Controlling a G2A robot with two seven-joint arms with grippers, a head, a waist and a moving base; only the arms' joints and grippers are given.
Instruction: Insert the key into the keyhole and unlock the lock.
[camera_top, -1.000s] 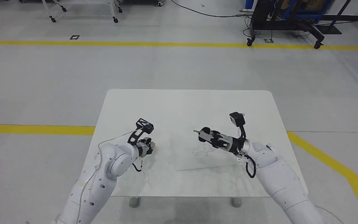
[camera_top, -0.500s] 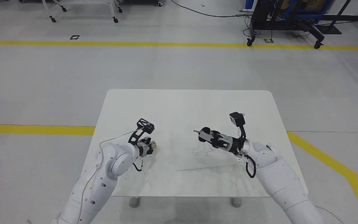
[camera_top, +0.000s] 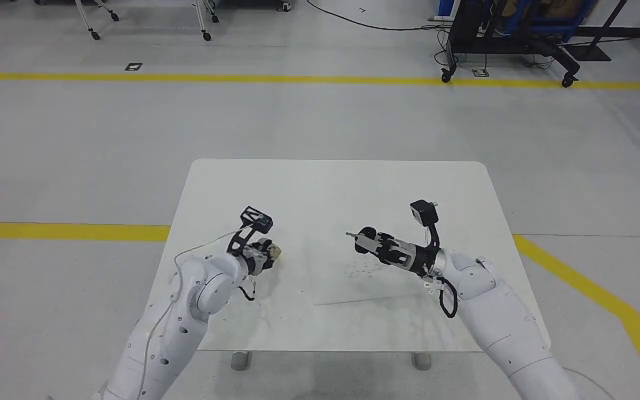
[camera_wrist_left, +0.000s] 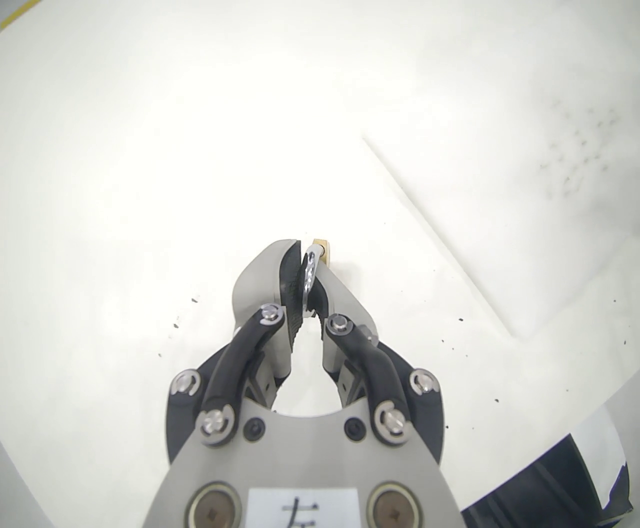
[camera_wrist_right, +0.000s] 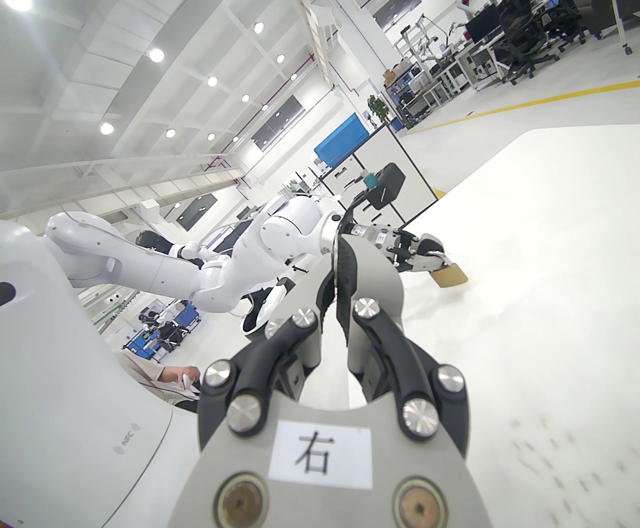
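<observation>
1. Top view: we note a white bench (camera_top: 330, 190) with two arms over its near half. The left jaws sit left of centre and the right jaws right of centre. The tips face each other and are well apart.
2. The left jaws are pinching the lock (camera_top: 273, 252). In the left wrist view the black pads (camera_wrist_left: 292, 280) press on either side of the silver shackle (camera_wrist_left: 308, 275). A corner of the brass body (camera_wrist_left: 323, 248) peeks out beyond the tips.
3. From the right wrist view, looking across the bench, the lock (camera_wrist_right: 450, 275) juts out past the tips of the left jaws. It sits low at the bench surface. We cannot tell whether it touches the bench.
4. Between the two arms we see a bare strip of bench with faint dark specks (camera_top: 362, 268) near the right arm.
5. The right jaws are pressed together. In the top view a thin key (camera_top: 350, 235) sticks out of their tips. It points toward the lock and is apart from it, not in the keyhole.
6. In the right wrist view the ribbed pads (camera_wrist_right: 345, 280) meet with no gap showing. The key is hidden there behind the fingers.
</observation>
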